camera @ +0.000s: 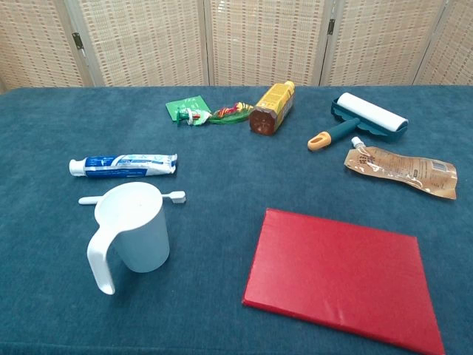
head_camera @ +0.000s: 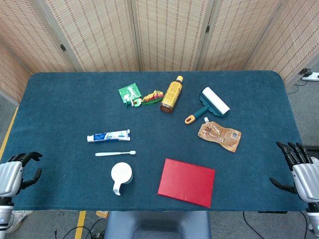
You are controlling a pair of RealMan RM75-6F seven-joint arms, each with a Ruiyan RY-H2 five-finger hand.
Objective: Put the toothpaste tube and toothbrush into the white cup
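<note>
Both hands, the left hand (head_camera: pixel 17 172) and the right hand (head_camera: pixel 299 167), wait spread and hold nothing. The toothpaste tube (head_camera: pixel 108 136) and toothbrush (head_camera: pixel 115 153) lie at twelve o'clock from the white cup (head_camera: pixel 121 176). The tube looks soft and light, so I would take it at the middle; the thin, stiff brush lies flat and may slip.

— How's the light over my table (head_camera: pixel 60 99)?
— Bright, even, from above. Soft short shadows under the cup (camera: pixel 137 229). Both views sharp, no glare, slight bending at edges.

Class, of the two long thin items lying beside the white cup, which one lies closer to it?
The toothbrush: it lies between the white cup and the toothpaste tube.
</note>
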